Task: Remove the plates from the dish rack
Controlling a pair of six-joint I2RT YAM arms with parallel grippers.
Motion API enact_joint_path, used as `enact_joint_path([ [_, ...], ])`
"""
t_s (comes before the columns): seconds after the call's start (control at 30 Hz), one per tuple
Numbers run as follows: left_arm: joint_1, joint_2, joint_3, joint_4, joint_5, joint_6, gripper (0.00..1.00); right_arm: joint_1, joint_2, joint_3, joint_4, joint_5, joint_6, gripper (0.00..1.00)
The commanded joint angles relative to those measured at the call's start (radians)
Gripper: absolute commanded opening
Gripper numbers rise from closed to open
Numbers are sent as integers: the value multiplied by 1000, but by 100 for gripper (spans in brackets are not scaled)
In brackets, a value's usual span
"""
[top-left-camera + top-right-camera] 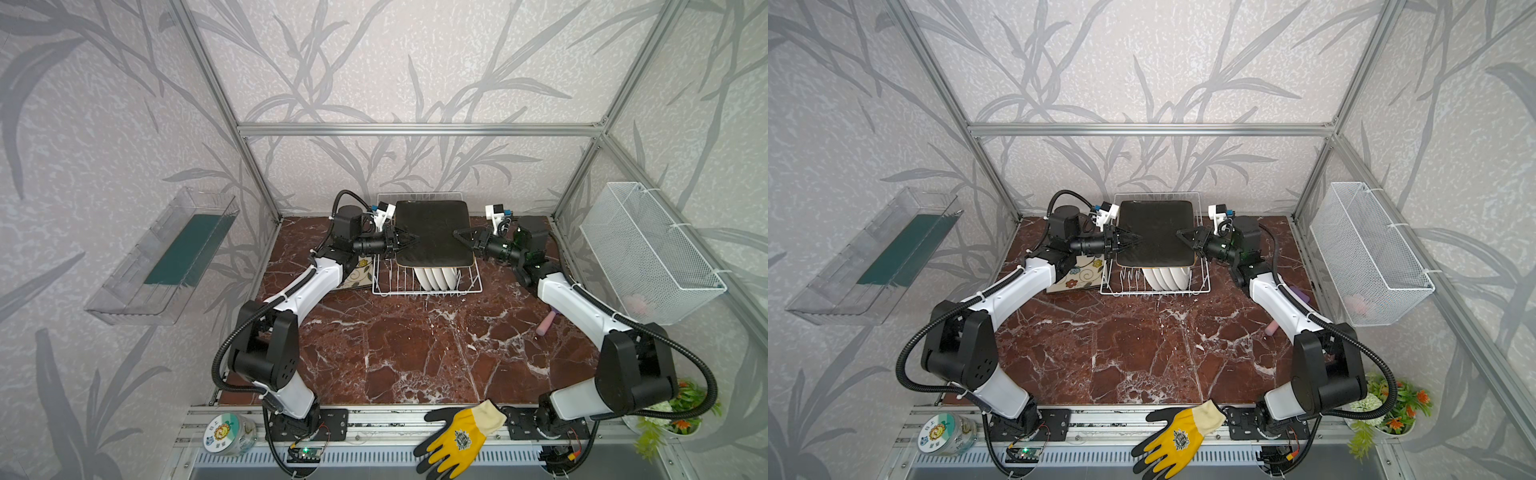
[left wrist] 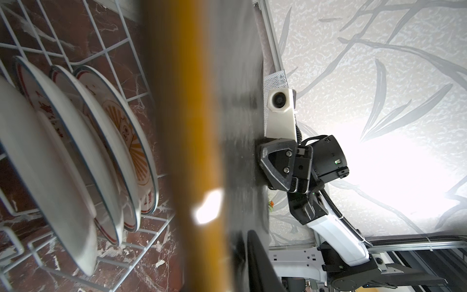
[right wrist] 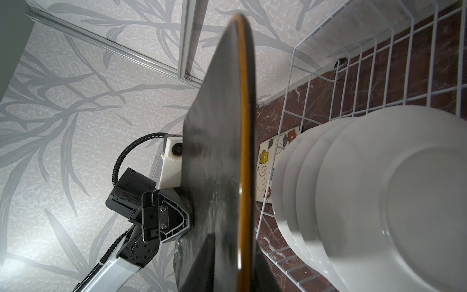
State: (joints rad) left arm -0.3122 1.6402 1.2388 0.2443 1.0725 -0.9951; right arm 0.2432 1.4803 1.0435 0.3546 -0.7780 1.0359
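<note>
While the black-backed square plate (image 1: pixel 434 230) hangs between them above the dish rack (image 1: pixel 428 292), left fingers (image 3: pixel 171 215) and right fingers (image 2: pixel 278 161) each pinch an edge.

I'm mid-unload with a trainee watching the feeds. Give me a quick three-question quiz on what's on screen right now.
1. How many round plates stand in the dish rack?
2. True or false: the square plate between the left hand and the right hand shows its flowered face upward.
3. The other square plate lies: A) in the rack; B) on the table beside the rack; C) on top of the round plates.
Key: 1 four; 2 false, its black back faces up; 3 B.
</note>
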Motion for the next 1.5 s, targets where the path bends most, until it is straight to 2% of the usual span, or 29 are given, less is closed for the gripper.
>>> enact_joint_path([
  [0.0,-9,-22,19,167,32,-83,0,15,-31,11,79,-58,-26,26],
  [0.27,-1,-18,8,193,10,-109,0,11,-20,16,98,-61,-8,34],
  [0.7,16,-33,44,100,-19,-68,0,-5,-34,18,20,-40,-34,62],
  [0.9,30,-60,93,-42,-37,19,0,-20,-75,24,-107,2,-97,81],
  [1.1,76,-99,167,-217,-54,127,0,-25,-151,47,-326,89,-262,99],
  [1.27,130,-139,228,-336,-55,200,0,-25,-221,51,-417,134,-374,99],
  [1.47,194,-182,373,-707,-141,450,0,-25,-258,89,-540,130,-510,99],
])
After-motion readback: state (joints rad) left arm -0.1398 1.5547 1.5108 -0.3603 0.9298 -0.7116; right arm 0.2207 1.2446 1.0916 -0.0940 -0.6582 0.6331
